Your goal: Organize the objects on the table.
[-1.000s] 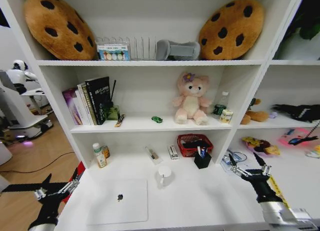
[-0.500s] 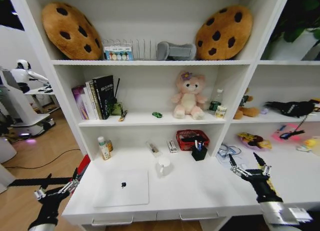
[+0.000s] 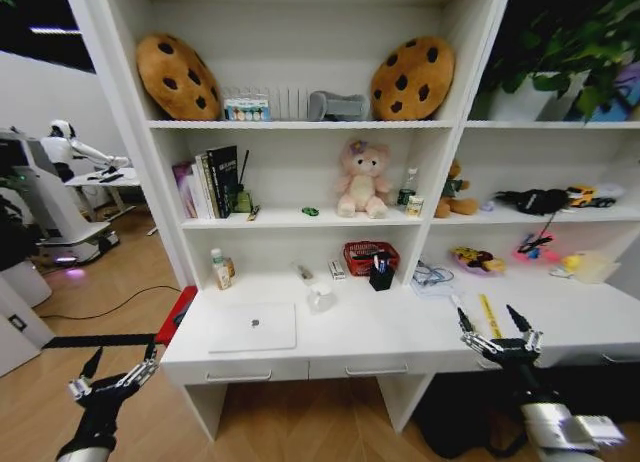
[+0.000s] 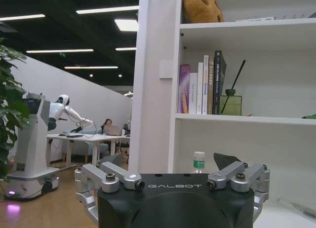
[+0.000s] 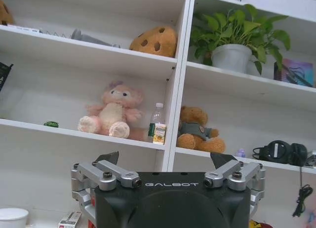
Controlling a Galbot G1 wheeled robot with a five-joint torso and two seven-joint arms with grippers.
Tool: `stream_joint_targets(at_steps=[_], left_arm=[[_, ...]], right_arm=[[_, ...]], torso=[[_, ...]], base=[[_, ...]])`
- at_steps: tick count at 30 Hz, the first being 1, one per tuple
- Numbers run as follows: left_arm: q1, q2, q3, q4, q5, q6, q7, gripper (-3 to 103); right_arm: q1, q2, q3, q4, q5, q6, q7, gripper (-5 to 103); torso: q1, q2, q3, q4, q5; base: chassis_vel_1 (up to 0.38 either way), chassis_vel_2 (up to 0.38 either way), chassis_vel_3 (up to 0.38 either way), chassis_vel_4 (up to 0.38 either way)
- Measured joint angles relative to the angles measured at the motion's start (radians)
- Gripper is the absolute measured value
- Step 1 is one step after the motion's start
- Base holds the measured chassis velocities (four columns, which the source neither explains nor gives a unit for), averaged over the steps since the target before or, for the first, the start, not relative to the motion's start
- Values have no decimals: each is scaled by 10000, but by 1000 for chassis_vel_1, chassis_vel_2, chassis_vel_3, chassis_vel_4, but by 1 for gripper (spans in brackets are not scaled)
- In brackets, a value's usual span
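- Table: plain white.
- Laptop on the table: silver, dark logo.
- Toy car, shelf above the table: green.
- Plush toy beside it: pink, cream belly.
- Cookie cushions: tan, dark-brown spots.
- Basket on the table: red.

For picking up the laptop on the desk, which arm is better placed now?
Probably the left. The laptop lies on the left part of the desk, nearer the left pincer, which is open and empty. The right pincer hangs far to the right.
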Motion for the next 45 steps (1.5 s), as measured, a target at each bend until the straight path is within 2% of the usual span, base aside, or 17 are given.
stream_joint_targets(at_steps=[1,2,3,4,6,8,9,11,13,14,15,16,18,24,29,45], left_arm=[[0,0,0,1,0,0,-9,100],[0,0,0,1,0,0,-9,100],[0,0,-2,0,0,0,-8,100],[1,0,-1,0,0,0,-7,100],[0,-1,1,0,-1,0,-4,100],[0,-1,0,1,-1,0,-6,100],[1,0,0,0,0,0,-6,100],[1,-1,0,0,0,0,-6,100],[2,-1,-1,0,0,0,-11,100],[2,-1,-1,0,0,0,-11,100],[1,0,0,0,0,0,-10,100],[1,0,0,0,0,0,-10,100],[0,0,0,0,0,0,-9,100],[0,0,0,0,0,0,-9,100],[0,0,0,0,0,0,-9,100],[0,-1,0,0,0,1,-9,100]], right_arm=[[-3,0,1,1,-1,1,0,100],[-3,0,1,1,-1,1,0,100],[-2,1,-1,1,0,0,0,100],[-2,0,0,1,0,0,0,100],[-1,0,0,0,0,0,0,100],[-2,0,1,2,0,1,0,100],[-1,1,0,2,-1,1,0,100],[-1,1,0,0,0,0,0,100],[0,0,0,2,0,0,0,100],[0,1,0,1,-1,0,-1,100],[-1,1,0,1,0,0,-1,100],[-1,1,0,1,0,0,-1,100],[-1,1,0,0,0,0,-1,100],[10,0,0,1,0,0,-1,100],[6,0,0,1,0,0,-1,100],[2,0,0,1,0,0,-1,100]], torso=[[-1,2,-2,1,-25],[-1,2,-2,1,-25],[-2,2,-1,5,-2],[-2,1,-1,4,0],[-1,1,0,3,-5],[-3,3,-2,4,-28],[-3,3,-2,2,-10],[-4,2,-1,3,1],[-5,4,-2,9,-13],[-4,4,-3,7,-17],[-4,4,-2,-9,-15],[-4,4,-2,-9,-15],[0,2,0,-4,-6],[10,-4,4,9,-9],[8,-3,2,0,-10],[4,-1,1,2,-10]], base=[[307,-350,-328,303],[307,-350,-328,303],[294,-309,-297,303],[294,-309,-311,285],[294,-273,-311,285],[257,-273,-244,253],[211,-193,-227,232],[211,-166,-192,218],[136,-139,-145,114],[23,7,-145,37],[-20,-8,-93,37],[-20,-8,-93,37],[-25,-16,-14,-5],[-35,25,42,-17],[0,0,0,0],[0,0,0,0]])
